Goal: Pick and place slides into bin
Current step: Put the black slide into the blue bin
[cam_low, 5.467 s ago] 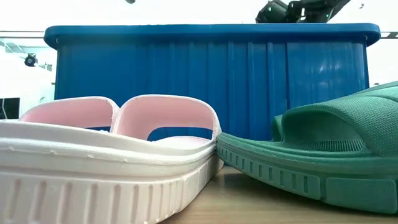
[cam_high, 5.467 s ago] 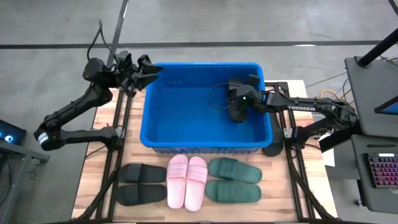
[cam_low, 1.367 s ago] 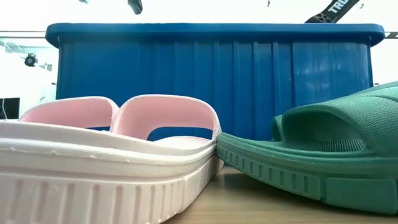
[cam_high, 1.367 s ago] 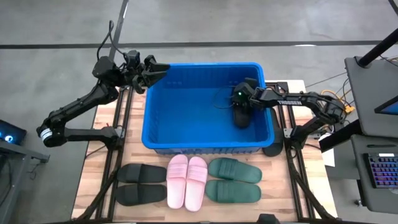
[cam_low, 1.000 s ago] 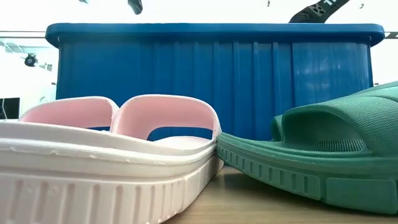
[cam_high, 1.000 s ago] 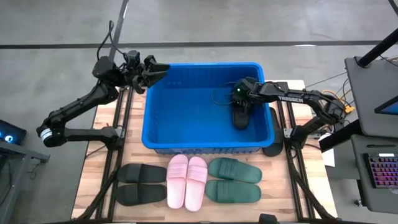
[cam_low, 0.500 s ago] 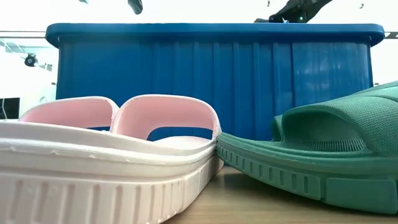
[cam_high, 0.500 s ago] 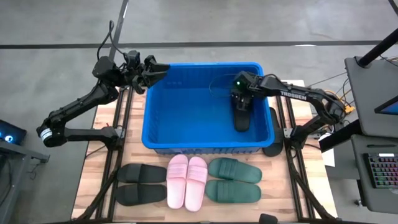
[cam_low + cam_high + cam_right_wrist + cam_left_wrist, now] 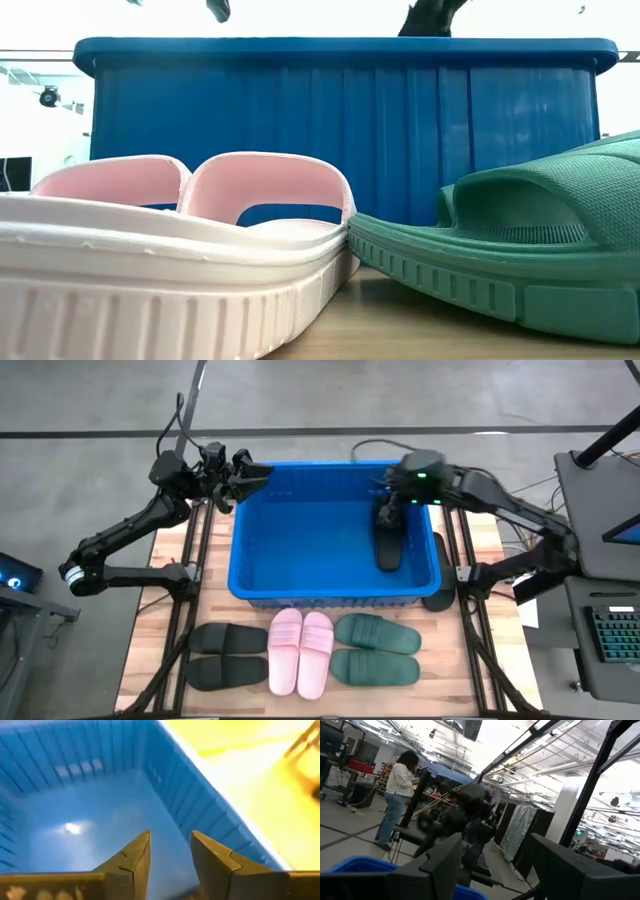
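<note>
Above the far right corner of the blue bin (image 9: 333,590), the right tool (image 9: 392,495) hangs with its fingers a narrow gap apart and nothing between them. One black slide (image 9: 387,546) lies inside the bin against the right wall, just below that tool. The likely trouble is the next reach: the right arm stretches across the bin's rim, so a low swing toward the front of the counter (image 9: 160,655) could catch the wall and shove the bin. Three pairs wait there in a tight row: black slides (image 9: 226,656), pink slides (image 9: 301,651) and green slides (image 9: 376,649). They lie so close together that a grab at one may drag its neighbour (the pink and green touch). The left tool (image 9: 247,473) hovers at the bin's far left corner, fingers half open and empty.
</note>
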Motion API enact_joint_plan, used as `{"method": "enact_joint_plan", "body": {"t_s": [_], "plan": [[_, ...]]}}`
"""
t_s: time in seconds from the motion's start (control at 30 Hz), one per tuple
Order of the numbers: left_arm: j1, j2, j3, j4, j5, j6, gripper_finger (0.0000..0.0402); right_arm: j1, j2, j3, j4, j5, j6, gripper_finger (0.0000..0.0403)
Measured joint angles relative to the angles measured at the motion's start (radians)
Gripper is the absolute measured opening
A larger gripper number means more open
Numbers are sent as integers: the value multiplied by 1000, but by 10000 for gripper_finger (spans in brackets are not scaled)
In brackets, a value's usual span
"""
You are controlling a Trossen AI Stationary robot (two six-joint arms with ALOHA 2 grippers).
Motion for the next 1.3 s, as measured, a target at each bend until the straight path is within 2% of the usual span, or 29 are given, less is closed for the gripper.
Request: {"method": "enact_joint_plan", "body": {"t_s": [0.23,0.5,0.77,0.97,1.07,1.17,1.3], "plan": [[0,30,0,0,1,9,217,107,-187,22,-90,22,96,120],[0,95,-1,1,1,8,217,272,-244,18,-345,215,276,116],[-1,135,-1,5,1,-2,217,392,-251,39,-536,215,452,114],[-1,115,-1,7,0,-1,217,475,-268,76,-716,210,610,105],[-1,106,0,6,0,3,217,516,-272,76,-826,151,704,100],[-1,101,0,4,-1,6,217,546,-283,56,-829,88,746,95],[-1,104,0,3,-1,5,217,570,-293,31,-833,77,784,90]]}}
